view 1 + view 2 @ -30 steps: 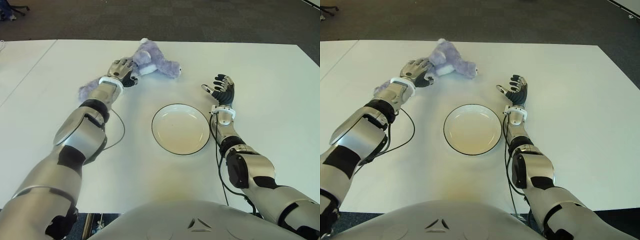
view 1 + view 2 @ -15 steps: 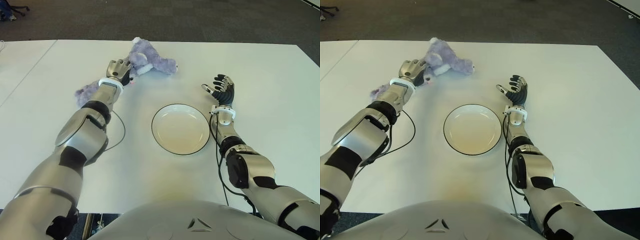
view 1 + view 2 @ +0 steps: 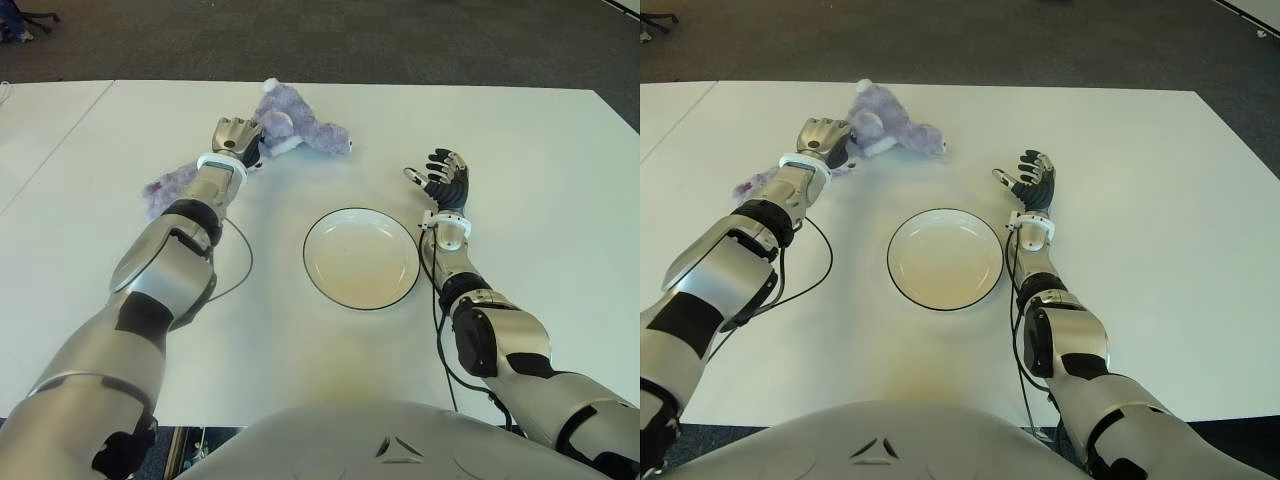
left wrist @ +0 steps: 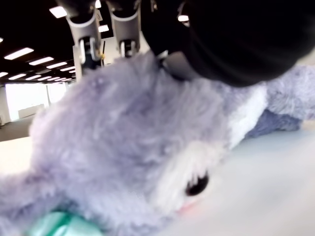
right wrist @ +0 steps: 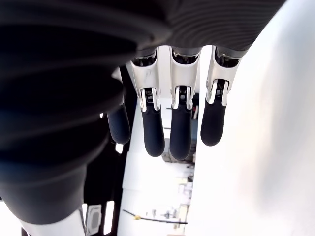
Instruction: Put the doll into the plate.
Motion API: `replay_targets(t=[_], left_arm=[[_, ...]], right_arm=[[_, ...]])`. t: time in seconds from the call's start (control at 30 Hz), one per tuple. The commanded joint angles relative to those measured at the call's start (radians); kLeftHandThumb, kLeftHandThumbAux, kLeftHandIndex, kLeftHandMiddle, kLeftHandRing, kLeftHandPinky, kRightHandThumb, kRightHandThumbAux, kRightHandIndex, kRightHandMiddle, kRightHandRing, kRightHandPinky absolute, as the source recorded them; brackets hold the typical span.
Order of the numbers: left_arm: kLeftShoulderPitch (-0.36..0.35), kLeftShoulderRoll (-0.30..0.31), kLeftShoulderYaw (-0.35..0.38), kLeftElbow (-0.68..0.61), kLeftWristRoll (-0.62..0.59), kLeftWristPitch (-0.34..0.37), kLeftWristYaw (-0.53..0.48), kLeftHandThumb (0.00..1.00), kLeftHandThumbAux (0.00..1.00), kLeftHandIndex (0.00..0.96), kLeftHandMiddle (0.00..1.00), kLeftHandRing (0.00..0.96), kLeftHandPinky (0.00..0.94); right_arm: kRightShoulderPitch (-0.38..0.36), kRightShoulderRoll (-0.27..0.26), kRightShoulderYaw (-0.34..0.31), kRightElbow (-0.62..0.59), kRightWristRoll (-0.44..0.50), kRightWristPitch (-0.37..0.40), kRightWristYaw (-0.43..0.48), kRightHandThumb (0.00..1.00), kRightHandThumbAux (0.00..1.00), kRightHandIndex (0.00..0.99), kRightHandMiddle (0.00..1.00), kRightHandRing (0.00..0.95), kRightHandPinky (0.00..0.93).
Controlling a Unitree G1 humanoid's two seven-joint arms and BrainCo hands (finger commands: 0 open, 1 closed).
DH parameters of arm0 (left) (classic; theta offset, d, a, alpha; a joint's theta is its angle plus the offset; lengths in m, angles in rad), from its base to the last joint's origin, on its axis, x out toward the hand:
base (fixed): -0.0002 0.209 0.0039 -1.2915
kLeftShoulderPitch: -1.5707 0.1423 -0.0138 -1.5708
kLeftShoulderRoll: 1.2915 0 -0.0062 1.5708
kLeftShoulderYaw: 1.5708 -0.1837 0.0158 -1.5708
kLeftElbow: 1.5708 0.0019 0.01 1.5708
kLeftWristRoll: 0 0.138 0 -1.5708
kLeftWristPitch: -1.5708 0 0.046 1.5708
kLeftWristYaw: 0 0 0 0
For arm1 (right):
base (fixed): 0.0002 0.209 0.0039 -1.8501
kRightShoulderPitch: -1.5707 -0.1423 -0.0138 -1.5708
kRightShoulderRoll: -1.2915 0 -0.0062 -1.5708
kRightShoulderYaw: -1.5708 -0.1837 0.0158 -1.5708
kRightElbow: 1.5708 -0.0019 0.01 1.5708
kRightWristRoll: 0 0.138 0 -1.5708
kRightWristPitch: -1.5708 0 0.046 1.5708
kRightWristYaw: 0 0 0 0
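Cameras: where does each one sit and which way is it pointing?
Eye views: head-mounted, looking down at the white table; both arms show, purple plush doll by the left hand, black-rimmed white plate in the centre.
Left wrist view: pressed close to the doll, fingers on it.
Right wrist view: along the right hand, extended fingers holding nothing.
Shared: the doll appears in the eye views and the left wrist view.

Your two head eyes look forward and down at the same desk (image 3: 300, 360) from slightly offset spots. Each wrist camera sits very close behind its own robot hand, the left one filled by the doll (image 4: 123, 147).
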Motion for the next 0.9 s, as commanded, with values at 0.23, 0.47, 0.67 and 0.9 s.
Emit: replay_targets(t=[0.23, 0.47, 0.67, 0.9], left_arm=[[0.333, 0.155, -0.053, -0.359, -0.019, -0.239, -0.184, 0.939, 0.651, 0.378, 0.506, 0.530, 0.616], [0.469, 0.340, 0.020, -0.761, -0.082, -0.199, -0.384, 0.840, 0.661, 0.412, 0.571, 0.710, 0.732], [0.578, 0.413, 0.092, -1.006, -0.127, -0.141, -0.526, 0.712, 0.689, 0.437, 0.723, 0.739, 0.756], [0.747, 0.497, 0.198, -1.416, -0.282, -0.037, -0.743, 0.710, 0.688, 0.439, 0.742, 0.756, 0.742]], right_arm=[[0.237, 0.054, -0.004, 0.129, 0.018, 0.071, 0.016, 0.000, 0.844, 0.251, 0.303, 0.308, 0.300], [0.238, 0.055, -0.001, 0.129, 0.015, 0.070, 0.004, 0.000, 0.831, 0.252, 0.309, 0.312, 0.300], [0.239, 0.053, 0.008, 0.129, 0.006, 0.070, -0.006, 0.000, 0.808, 0.250, 0.312, 0.315, 0.297], [0.239, 0.051, 0.007, 0.129, 0.009, 0.070, -0.004, 0.000, 0.791, 0.254, 0.315, 0.316, 0.294]])
